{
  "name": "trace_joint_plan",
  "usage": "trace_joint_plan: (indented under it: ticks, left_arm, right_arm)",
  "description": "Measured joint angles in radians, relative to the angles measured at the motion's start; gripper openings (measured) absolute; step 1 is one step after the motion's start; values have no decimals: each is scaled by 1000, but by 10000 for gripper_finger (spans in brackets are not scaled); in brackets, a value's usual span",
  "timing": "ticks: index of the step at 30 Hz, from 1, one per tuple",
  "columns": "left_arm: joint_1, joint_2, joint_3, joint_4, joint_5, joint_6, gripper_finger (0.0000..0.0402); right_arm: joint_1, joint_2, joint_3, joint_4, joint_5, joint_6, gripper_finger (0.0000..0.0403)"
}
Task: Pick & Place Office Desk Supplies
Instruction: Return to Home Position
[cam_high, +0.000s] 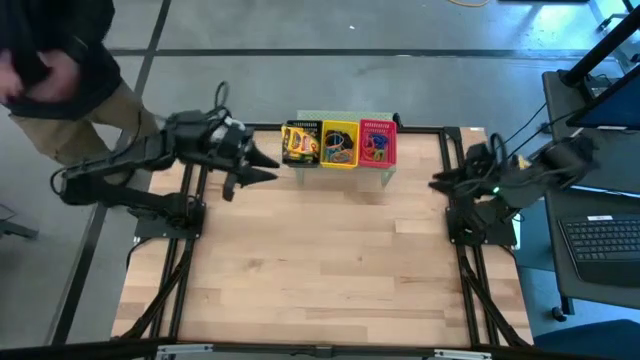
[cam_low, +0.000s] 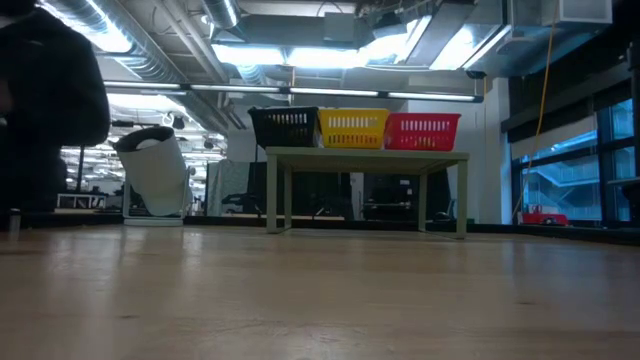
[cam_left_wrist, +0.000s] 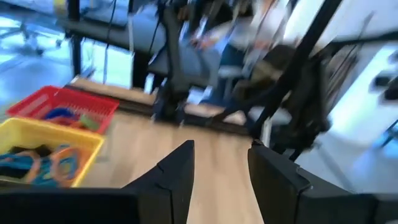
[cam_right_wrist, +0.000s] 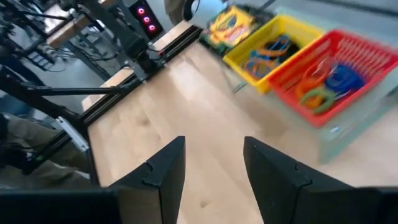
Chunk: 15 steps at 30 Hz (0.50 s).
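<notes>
Right now a person (cam_high: 50, 70) stands off the far left corner of the table (cam_high: 320, 260), beyond my left arm. My left pincer (cam_high: 266, 169) hangs over the far left part of the table, just left of the shelf (cam_low: 365, 154), and points toward it. Its fingers (cam_left_wrist: 175, 179) are parted wide, with bare wood showing in the gap. It grips nothing and touches nothing.

On the shelf three bins sit side by side in a row, each against the next. The black bin (cam_low: 285, 128) is leftmost and holds the crayon boxes (cam_high: 300, 145), yellow and green, filling it from wall to wall. The yellow bin (cam_low: 352, 129) is in the middle with a tangle of thin loops (cam_high: 340, 148), blue and orange among them. The red bin (cam_low: 421, 131) is rightmost and holds more loops, blue, orange and green.

My right pincer (cam_high: 438, 185) is over the right edge of the table, well apart from the shelf, its arm folded back toward the base. Its fingers (cam_right_wrist: 165, 169) are likewise spread wide over bare wood. This pincer too has hold of nothing.
</notes>
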Motion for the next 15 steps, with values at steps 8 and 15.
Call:
trace_joint_plan:
  ticks: [8, 15]
  left_arm:
    - [-60, -169, -252, 119, -4, -63, 143]
    - [-125, -263, -423, 229, -83, -48, 143]
  right_arm:
    - [0, -225, -504, 423, -78, 63, 164]
    - [0, -396, -837, 803, -158, -32, 164]
